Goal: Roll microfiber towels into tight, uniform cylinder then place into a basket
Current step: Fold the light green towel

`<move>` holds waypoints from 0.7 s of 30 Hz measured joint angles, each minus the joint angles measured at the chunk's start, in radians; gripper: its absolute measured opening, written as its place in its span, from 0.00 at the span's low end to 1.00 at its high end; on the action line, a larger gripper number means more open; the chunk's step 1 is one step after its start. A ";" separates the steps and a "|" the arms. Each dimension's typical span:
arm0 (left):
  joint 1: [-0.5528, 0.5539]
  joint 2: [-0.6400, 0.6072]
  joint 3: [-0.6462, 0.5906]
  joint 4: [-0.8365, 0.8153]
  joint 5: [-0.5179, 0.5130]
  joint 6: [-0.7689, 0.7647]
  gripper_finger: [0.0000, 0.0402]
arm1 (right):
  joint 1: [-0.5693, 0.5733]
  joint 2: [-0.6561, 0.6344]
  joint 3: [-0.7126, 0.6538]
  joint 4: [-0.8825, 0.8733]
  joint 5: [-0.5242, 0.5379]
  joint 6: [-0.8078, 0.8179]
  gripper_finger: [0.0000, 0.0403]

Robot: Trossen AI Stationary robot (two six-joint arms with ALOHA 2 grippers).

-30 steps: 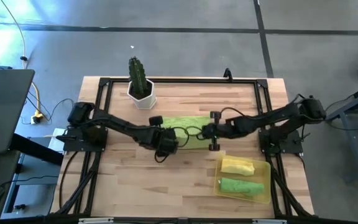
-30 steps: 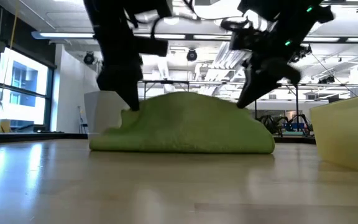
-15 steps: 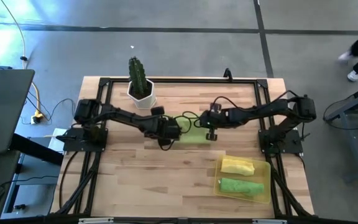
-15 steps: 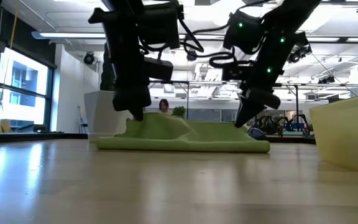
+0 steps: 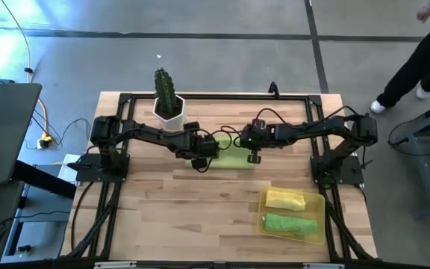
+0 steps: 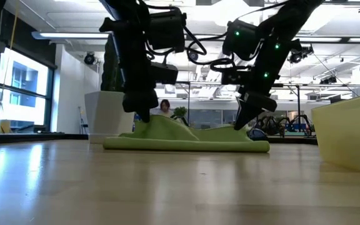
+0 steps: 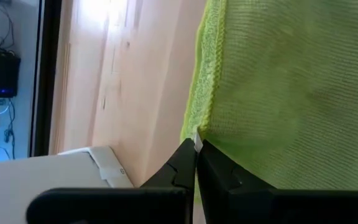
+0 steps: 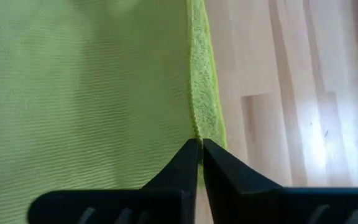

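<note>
Nearest the table's front edge, the basket [image 5: 293, 212] is seen at the right with a rolled yellow towel [image 5: 285, 199] and a rolled green towel [image 5: 290, 223] inside. Farther back, at mid-table, a lime green towel [image 5: 230, 155] is pinched at its edges by the closed left gripper [image 5: 202, 161] and the closed right gripper [image 5: 252, 155]. A cactus pot [image 5: 169, 112] is set behind.

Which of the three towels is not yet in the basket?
The lime green towel at mid-table, pinched by both grippers. The yellow one and the other green one lie rolled in the basket.
</note>
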 joint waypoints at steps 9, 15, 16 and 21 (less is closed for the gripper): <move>0.038 0.000 0.000 0.042 0.000 0.042 0.00 | 0.000 0.000 0.000 0.002 0.091 -0.025 0.25; 0.064 0.000 0.000 0.060 0.003 0.072 0.00 | 0.001 -0.001 0.000 -0.001 0.025 0.024 0.30; 0.069 0.000 0.000 0.060 0.003 0.072 0.00 | 0.001 -0.001 0.000 -0.001 0.018 0.023 0.30; 0.089 0.000 0.000 0.060 0.004 0.072 0.00 | -0.006 -0.001 0.000 0.003 0.018 0.017 0.30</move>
